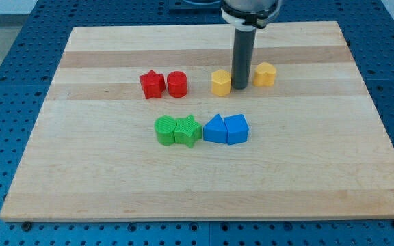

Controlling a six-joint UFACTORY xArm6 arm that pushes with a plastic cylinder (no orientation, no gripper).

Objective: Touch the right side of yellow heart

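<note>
My tip (pixel 240 87), the lower end of a straight dark rod with no jaws to spread or close, rested on the wooden board (pixel 306 171) between two yellow blocks. It sat just beside the right side of the yellow block (pixel 220 82) on the view's left; contact was unclear. The yellow heart (pixel 265 74) stood to the tip's right. Which yellow block was the heart was easy to tell. Farther left stood a red star (pixel 152 85) close beside a red cylinder (pixel 177 84). Nearer the view's bottom ran a row: green cylinder (pixel 165 130), green star (pixel 189 130), and two blue blocks (pixel 226 128)

Arm: cut off by the view's top edge at 12 o'clock; only the rod (pixel 241 58) and the round housing above it show
Yellow block (pixel 221 83): its 3 o'clock edge in view beside the rod; shape hexagonal
</note>
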